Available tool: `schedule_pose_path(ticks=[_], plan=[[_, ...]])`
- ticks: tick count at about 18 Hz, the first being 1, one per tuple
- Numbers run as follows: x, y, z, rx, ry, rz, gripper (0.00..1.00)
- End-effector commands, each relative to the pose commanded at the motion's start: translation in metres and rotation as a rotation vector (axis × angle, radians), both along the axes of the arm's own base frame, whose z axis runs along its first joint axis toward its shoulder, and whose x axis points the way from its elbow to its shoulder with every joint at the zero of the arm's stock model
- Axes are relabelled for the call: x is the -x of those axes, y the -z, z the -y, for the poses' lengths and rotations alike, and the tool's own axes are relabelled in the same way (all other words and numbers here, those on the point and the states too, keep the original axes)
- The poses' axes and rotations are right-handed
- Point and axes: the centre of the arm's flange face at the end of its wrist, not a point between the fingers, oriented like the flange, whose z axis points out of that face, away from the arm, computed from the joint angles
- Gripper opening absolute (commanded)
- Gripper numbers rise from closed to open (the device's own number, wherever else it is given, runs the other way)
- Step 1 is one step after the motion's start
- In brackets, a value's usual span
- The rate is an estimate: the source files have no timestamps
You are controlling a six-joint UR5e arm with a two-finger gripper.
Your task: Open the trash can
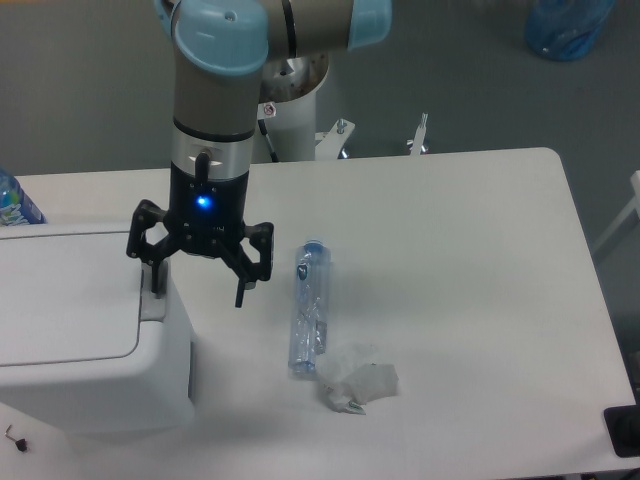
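The trash can (85, 330) is a large white boxy bin at the left of the table, its flat inset lid down. A grey push tab (151, 303) sits at the lid's right edge. My gripper (198, 290) hangs open above the bin's right edge, pointing down. Its left finger (156, 278) stands right over the tab, touching it or just above; I cannot tell which. The right finger (241, 290) hangs beside the bin, over the table.
A clear plastic bottle (308, 308) lies on the table right of the gripper, with crumpled clear plastic (355, 379) at its near end. A blue-capped bottle (12, 203) shows at the left edge behind the bin. The arm's white base (290, 110) stands behind the table.
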Motion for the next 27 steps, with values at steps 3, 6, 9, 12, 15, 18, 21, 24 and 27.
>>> schedule_pose_path(ticks=[3, 6, 9, 12, 15, 18, 21, 24, 27], plan=[[0.0, 0.0, -0.001, 0.0, 0.0, 0.0, 1.0], [0.001, 0.002, -0.001, 0.002, 0.0, 0.002, 1.0], [0.0, 0.0, 0.0, 0.002, -0.002, 0.001, 1.0], [0.001, -0.008, -0.001, -0.012, 0.001, -0.01, 1.0], [0.003, -0.021, -0.002, -0.029, 0.009, -0.034, 1.0], [0.009, -0.036, -0.003, -0.055, 0.019, -0.071, 1.0], [0.028, -0.036, 0.009, -0.012, 0.042, -0.157, 1.0], [0.046, -0.036, 0.02, 0.029, 0.033, -0.212, 1.0], [0.069, -0.039, 0.033, 0.037, 0.004, -0.231, 1.0]])
